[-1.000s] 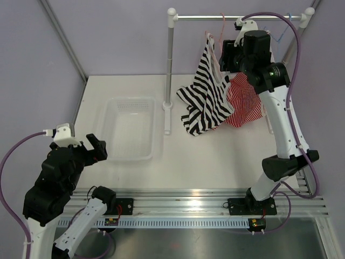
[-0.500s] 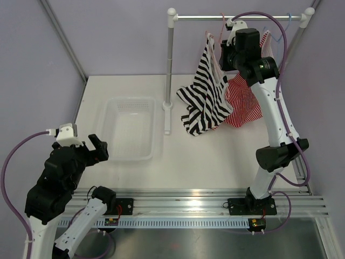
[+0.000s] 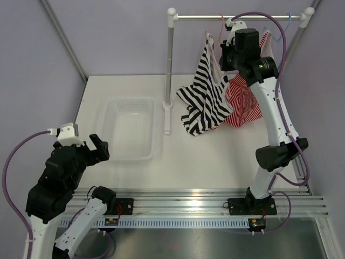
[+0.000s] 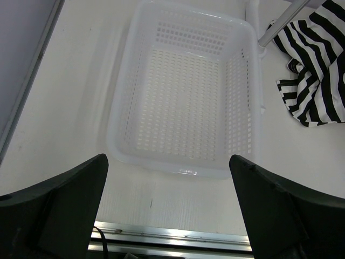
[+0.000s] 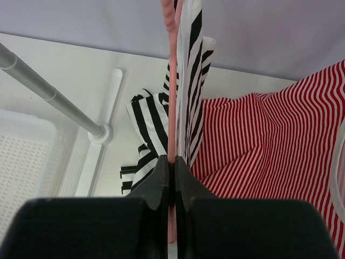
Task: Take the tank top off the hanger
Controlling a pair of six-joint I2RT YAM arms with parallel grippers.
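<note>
Grasp step: right claw [image 5: 171, 168] pinched shut on hanger [image 5: 171, 81], upper right; tank top [image 3: 204, 94] hung from it, hem on counter [image 3: 226, 156]. Left claw [image 4: 168, 172] wide, lower left. Next move probably called for sliding straps off

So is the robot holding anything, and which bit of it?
The right gripper pinches the hanger by its pink wire, beside the tank top strap. The left gripper holds nothing.

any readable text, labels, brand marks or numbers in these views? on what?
No text can be read in any view.
The tank top, the red-and-white top, the basket and the rack: stripes or plain surfaces, no print visible.
The small boards at the arm bases: coloured marks, too small to read.
</note>
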